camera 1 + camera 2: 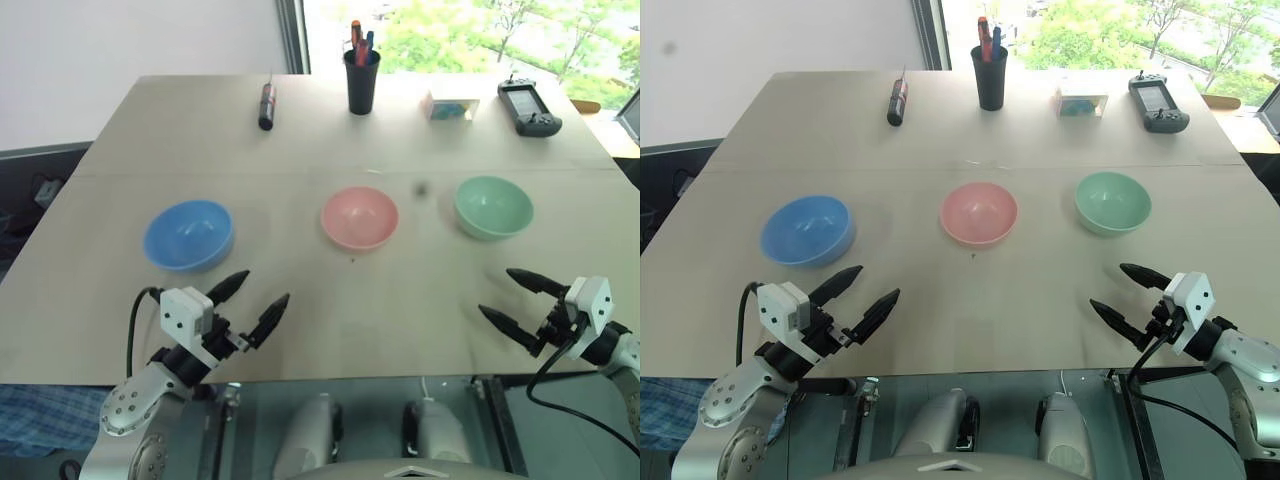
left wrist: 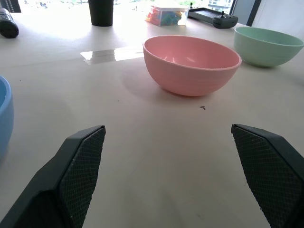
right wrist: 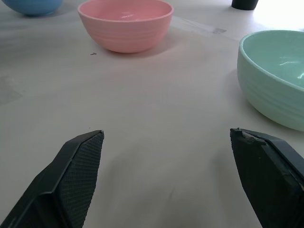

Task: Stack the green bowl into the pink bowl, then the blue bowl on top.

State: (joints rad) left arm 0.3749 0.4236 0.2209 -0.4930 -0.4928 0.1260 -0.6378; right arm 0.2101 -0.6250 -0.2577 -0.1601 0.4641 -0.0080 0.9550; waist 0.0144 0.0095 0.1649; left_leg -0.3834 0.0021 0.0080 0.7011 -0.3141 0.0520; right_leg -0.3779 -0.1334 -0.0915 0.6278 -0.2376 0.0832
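**Three Bowls in a Row, Both Arms Poised at the Near Edge**

A humanoid robot faces a pale wooden table [image 1: 300,300] with nothing yet stacked. The blue bowl [image 1: 188,235], the pink bowl [image 1: 360,217] and the green bowl [image 1: 493,207] sit upright in a line across the middle of the surface, well apart from one another, blue toward the left edge, green toward the right edge, pink between them. That spacing looks deliberate: each bowl has room around it for fingers to come in at the rim without nudging a neighbour.

The left gripper [image 1: 250,302] hangs over the near edge just in front of the blue bowl, its two black fingers spread wide and holding nothing. The right gripper [image 1: 518,298] mirrors it near the front right corner, fingers equally wide and empty, angled inward toward the green bowl. Each arm appears stationed by the bowl it is best placed to lift (green first, by the task's order, so the right arm would likely lead).

Along the far edge stand a black pen cup [image 1: 361,80], a dark-handled screwdriver [image 1: 267,105], a small box [image 1: 448,105] and a handheld controller [image 1: 528,108], clear of the working area.
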